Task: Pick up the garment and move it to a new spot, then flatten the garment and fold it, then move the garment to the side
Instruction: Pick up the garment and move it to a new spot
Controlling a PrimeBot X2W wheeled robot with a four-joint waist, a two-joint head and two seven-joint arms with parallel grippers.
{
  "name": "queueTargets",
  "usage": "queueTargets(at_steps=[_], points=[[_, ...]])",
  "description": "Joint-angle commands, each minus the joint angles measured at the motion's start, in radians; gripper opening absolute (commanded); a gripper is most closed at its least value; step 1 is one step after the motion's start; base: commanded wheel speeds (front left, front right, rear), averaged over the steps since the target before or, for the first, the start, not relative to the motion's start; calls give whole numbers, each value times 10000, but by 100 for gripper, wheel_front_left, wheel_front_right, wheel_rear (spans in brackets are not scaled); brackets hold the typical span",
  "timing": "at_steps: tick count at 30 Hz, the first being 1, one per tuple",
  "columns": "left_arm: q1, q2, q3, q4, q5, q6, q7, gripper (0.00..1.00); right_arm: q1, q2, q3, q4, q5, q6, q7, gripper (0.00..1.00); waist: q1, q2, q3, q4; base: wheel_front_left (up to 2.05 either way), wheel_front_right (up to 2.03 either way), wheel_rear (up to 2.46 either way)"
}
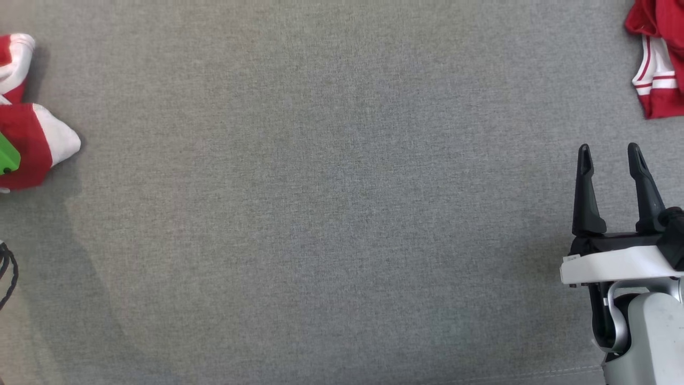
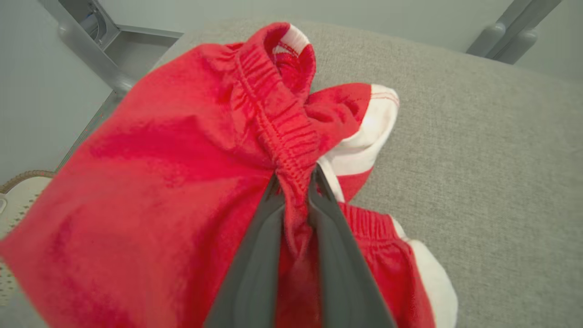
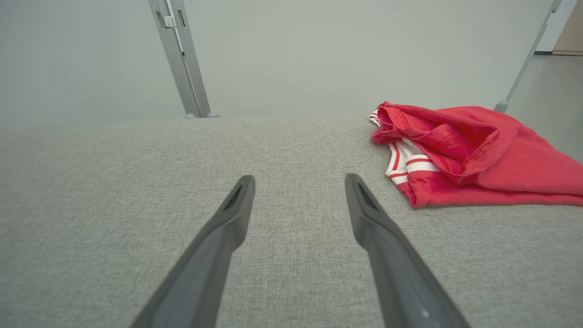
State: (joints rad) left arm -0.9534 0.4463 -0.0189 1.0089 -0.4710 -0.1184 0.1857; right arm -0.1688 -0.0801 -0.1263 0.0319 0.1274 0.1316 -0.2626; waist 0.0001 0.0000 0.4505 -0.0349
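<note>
— Red and white, that garment (image 2: 182, 159). Where on the table (image 1: 320, 214) is it?

— At the table's left edge, all bunched up. One white-cuffed end lies on the grey woven top. Seen from above, it is a red and white lump poking in over that edge.

— And the left tool (image 2: 295, 175)?

— Pinching it. Its two dark fingers (image 2: 255, 255) are pressed close together, with the gathered elastic waistband squeezed between them near the tips. Red cloth spills away on both sides of them. Whether the bundle is lifted off the table, I can't tell.

— What about the right tool (image 1: 609, 147)?

— Spread wide, with nothing between its fingers. It sits over the table's right side, towards the near edge, and the fingers point at the far edge. They don't touch the top.

— There's more red over there, isn't there?

— Yes, a striped garment (image 3: 469, 155), red with white bands. It lies crumpled at the table's far right corner, apart from the right tool and not touched by it.

— Anything beyond the table?

— A grey metal post (image 3: 182, 59) stands just past the far edge, against a pale wall.
</note>
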Motion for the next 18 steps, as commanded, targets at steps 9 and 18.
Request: queueTargets(at_steps=[9,18], points=[[-476,-19,-405,-965,452,-37,-1802,0,262,105,161,320,157,-20,-29,100,-1,0,-1321,120,0,0,0],[-1080,-657,-1188,-2958,767,-92,-2270,0,528,230,260,557,397,-20,-29,100,-1,0,-2122,-477,0,0,0]])
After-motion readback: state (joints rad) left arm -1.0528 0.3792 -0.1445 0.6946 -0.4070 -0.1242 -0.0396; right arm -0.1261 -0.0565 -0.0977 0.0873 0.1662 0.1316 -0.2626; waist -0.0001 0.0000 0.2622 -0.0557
